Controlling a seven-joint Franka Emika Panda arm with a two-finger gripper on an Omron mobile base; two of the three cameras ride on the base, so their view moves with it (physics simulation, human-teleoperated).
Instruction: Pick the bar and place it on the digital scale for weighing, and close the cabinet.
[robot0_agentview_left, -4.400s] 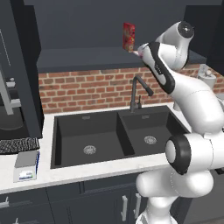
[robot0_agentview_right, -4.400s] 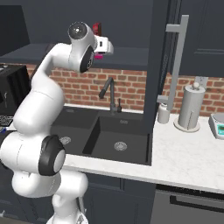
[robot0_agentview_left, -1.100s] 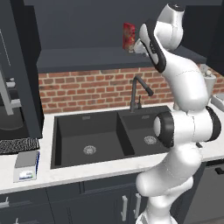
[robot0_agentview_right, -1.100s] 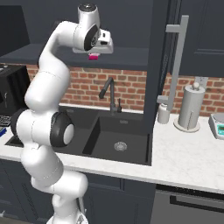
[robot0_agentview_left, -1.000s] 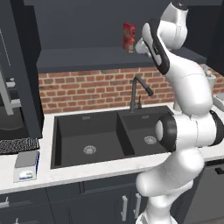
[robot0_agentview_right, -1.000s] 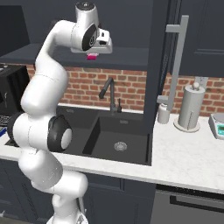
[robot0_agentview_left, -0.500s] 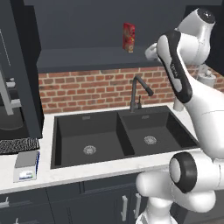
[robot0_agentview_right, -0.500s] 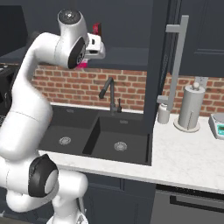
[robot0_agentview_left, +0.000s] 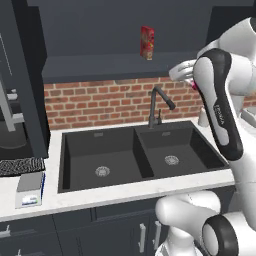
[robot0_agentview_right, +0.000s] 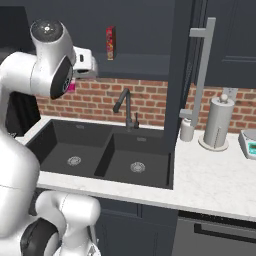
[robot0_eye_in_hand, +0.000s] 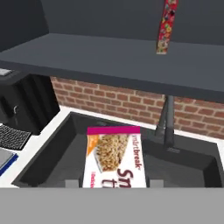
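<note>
A: Claw (robot0_eye_in_hand: 112, 181) status?
B: Clamped on the bar (robot0_eye_in_hand: 114, 156), held high over the sink (robot0_agentview_left: 140, 155), just below the cabinet (robot0_agentview_left: 125, 65) shelf.
A: Step in hand?
B: Carry phase, judging by position. Next: swing left to the scale (robot0_agentview_left: 29, 190) beside the sink, lower, release.
A: Legible markings?
B: Wrapper reads "break" and a partial "Sn".

kitchen: sink (robot0_agentview_left: 140, 155), faucet (robot0_agentview_left: 157, 105), brick backsplash (robot0_agentview_left: 100, 102)
</note>
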